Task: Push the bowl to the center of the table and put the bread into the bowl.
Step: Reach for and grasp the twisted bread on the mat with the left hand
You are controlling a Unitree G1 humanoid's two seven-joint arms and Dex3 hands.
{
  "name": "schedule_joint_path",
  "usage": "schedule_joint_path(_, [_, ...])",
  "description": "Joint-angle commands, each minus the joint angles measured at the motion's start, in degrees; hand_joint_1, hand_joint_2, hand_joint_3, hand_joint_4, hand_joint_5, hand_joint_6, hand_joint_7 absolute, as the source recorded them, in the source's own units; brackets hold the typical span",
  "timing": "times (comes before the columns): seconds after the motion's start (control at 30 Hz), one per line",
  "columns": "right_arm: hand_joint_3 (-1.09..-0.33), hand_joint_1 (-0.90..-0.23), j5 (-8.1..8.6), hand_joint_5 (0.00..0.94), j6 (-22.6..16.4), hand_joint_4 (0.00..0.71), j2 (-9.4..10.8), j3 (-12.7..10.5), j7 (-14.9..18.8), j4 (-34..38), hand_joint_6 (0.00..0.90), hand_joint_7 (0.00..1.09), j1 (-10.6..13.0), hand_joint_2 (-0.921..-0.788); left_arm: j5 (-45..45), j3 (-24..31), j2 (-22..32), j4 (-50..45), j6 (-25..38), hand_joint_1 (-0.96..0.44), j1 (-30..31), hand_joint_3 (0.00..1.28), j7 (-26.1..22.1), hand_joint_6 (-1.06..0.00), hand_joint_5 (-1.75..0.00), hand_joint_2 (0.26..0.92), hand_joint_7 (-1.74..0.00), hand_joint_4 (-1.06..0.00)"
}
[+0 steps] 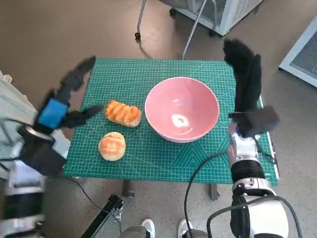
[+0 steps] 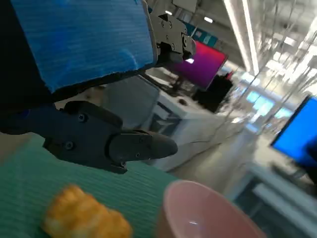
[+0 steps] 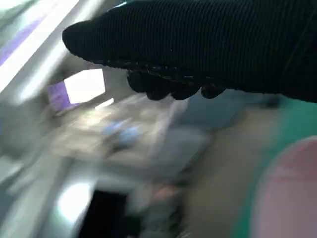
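In the head view, a pink bowl [image 1: 182, 109] sits upright, right of the middle of the green mat [image 1: 148, 158] that covers the table. A long bread [image 1: 123, 113] lies just left of the bowl, near it but apart, its long axis running from the upper left to the lower right of the frame. A round bun [image 1: 112, 146] lies below it. The left hand [image 1: 63, 106] hovers at the mat's left edge, fingers spread wide and empty, one fingertip close to the long bread. The right hand [image 1: 245, 82] stands at the bowl's right, fingers stretched toward the top of the frame, holding nothing.

In the left wrist view, a black finger [image 2: 106, 141] hangs above the bread [image 2: 86, 214], with the bowl [image 2: 208, 213] beside it.

The right wrist view is blurred; the glove [image 3: 208, 44] fills the top, and the bowl's pink rim [image 3: 290, 193] shows at the lower right.
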Motion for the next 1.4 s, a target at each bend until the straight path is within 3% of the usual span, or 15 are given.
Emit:
schedule_joint_path(0.03, [-0.852, -0.659, 5.29, 0.000, -1.1, 0.254, -0.1, 1.6, 11.4, -5.2, 0.008, 0.81, 2.8, -0.921, 3.6, -3.9, 3.1, 1.5, 2.2, -0.51, -4.2, 0.13, -2.9, -0.19, 0.00, 0.921, -0.06, -0.13])
schedule_joint_path(0.13, [-0.851, -0.664, 7.77, 0.000, -0.4, 0.250, -0.5, 2.4, 16.1, -8.2, 0.002, 0.82, 3.8, -0.921, 5.3, -6.1, 4.1, 2.7, 3.9, -0.49, -6.6, 0.07, -4.7, -0.19, 0.00, 0.912, -0.06, -0.12])
schedule_joint_path(0.27, [-0.846, -0.680, 7.99, 0.000, -0.2, 0.247, -1.0, 3.2, 17.9, -12.2, 0.000, 0.83, 5.5, -0.921, 7.5, -9.1, 4.5, 4.9, 5.0, -0.47, -9.2, 0.02, -6.2, -0.20, 0.00, 0.887, -0.05, -0.10])
schedule_joint_path(0.5, [-0.832, -0.707, 7.15, 0.000, 0.2, 0.245, -0.7, 4.4, 16.9, -18.9, -0.001, 0.83, 9.6, -0.921, 12.4, -15.6, 3.2, 10.1, 5.5, -0.36, -12.1, 0.00, -7.5, -0.21, 0.00, 0.829, -0.05, -0.07])
schedule_joint_path(0.67, [-0.823, -0.709, 7.14, 0.000, 1.0, 0.241, -0.3, 5.1, 16.5, -21.6, -0.001, 0.82, 11.2, -0.921, 17.7, -20.4, 2.7, 14.3, 6.8, -0.28, -14.6, 0.00, -7.5, -0.20, 0.00, 0.804, -0.05, -0.06])
schedule_joint_path(0.8, [-0.817, -0.708, 6.66, 0.000, 1.3, 0.240, -0.2, 5.5, 16.0, -23.0, -0.001, 0.82, 12.1, -0.921, 21.0, -23.7, 1.9, 16.9, 9.0, -0.20, -16.5, 0.00, -8.0, -0.20, 0.00, 0.793, -0.04, -0.05])
schedule_joint_path(1.17, [-0.832, -0.696, 5.09, 0.000, 2.3, 0.239, -0.7, 6.3, 14.4, -25.2, -0.001, 0.83, 14.1, -0.921, 25.3, -28.7, -2.0, 26.8, 13.2, -0.15, -21.0, 0.00, -6.8, -0.19, 0.00, 0.790, -0.03, -0.06])
schedule_joint_path(1.4, [-0.835, -0.706, 6.19, 0.000, 3.1, 0.234, -0.6, 6.4, 14.7, -25.2, -0.001, 0.83, 14.5, -0.921, 26.3, -30.8, -3.7, 33.0, 12.6, -0.17, -22.9, 0.00, -4.1, -0.22, -0.01, 0.792, -0.04, -0.08])
